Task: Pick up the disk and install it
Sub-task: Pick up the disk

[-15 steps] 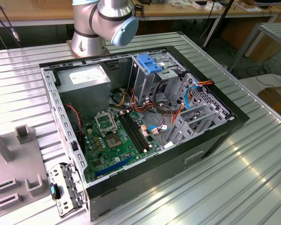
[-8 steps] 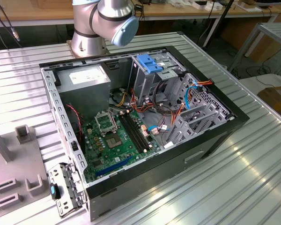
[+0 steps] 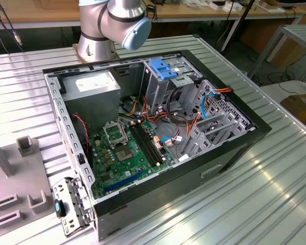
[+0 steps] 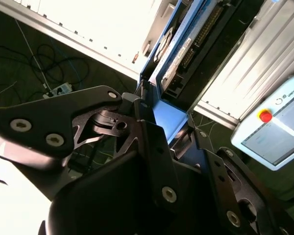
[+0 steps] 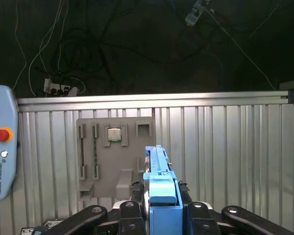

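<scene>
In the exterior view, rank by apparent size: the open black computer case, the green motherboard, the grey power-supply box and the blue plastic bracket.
1. Black computer case, largest.
2. Green motherboard.
3. Grey power-supply box, somewhat smaller.
4. Blue plastic bracket, smallest.

From the exterior view we look steeply down onto the open computer case [image 3: 168, 194] on the ribbed surface [image 3: 275, 194]. Both wrist views sit close behind the pincer [image 5: 160, 201] and share the disk [image 5: 157, 164] and teach pendant [image 5: 0, 147]; the first faces that surface.
</scene>
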